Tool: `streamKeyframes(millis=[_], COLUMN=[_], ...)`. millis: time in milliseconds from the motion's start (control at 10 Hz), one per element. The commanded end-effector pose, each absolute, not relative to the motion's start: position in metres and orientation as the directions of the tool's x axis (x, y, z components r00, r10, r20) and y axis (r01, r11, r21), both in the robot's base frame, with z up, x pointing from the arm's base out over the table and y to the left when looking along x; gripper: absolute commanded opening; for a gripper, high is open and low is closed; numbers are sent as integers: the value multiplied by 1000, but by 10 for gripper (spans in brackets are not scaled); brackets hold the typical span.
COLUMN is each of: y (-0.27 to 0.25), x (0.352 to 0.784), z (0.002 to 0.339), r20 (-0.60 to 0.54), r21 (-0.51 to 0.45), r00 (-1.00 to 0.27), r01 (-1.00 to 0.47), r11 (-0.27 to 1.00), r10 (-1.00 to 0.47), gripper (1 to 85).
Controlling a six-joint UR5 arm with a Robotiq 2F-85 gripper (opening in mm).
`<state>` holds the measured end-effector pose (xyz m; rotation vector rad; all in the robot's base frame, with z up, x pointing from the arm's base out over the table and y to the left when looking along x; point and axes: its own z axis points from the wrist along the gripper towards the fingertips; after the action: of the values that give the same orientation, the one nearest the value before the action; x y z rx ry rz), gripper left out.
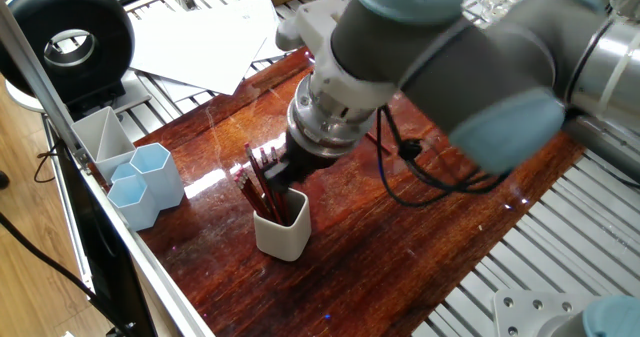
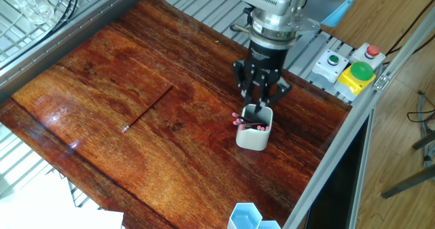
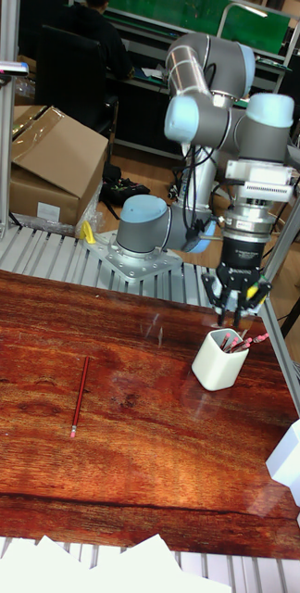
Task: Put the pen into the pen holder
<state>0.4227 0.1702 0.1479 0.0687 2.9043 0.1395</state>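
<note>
The off-white pen holder [image 1: 283,233] [image 2: 253,137] [image 3: 217,360] stands on the wooden table with several red pens [image 1: 261,186] [image 2: 247,122] [image 3: 239,343] leaning in it. My gripper [image 1: 287,173] [image 2: 259,101] [image 3: 234,302] hangs straight above the holder's mouth. It is open, its fingers are spread, and nothing is between them. Another red pen [image 2: 148,109] [image 3: 79,396] lies flat on the table well away from the holder.
Pale blue hexagonal cups [image 1: 148,182] [image 3: 298,463] and a grey compartment tray [image 1: 100,135] sit near the table edge. White papers [image 1: 205,37] lie at one end. A button box [image 2: 353,71] is mounted by the frame rail.
</note>
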Motion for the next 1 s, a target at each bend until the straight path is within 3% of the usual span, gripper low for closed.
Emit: streamKeyframes(millis=[0, 400, 600, 900], y=[143, 69, 37, 4], x=[392, 433, 464, 501], z=[165, 143, 117, 67], r20=[-82, -62, -44, -45], r21=[63, -42, -42, -121], r00=[-997, -988, -976, -958], r01=[11, -142, -211, -278], r11=[998, 989, 977, 953], r10=[16, -144, -213, -285], gripper=[310, 280, 263, 227])
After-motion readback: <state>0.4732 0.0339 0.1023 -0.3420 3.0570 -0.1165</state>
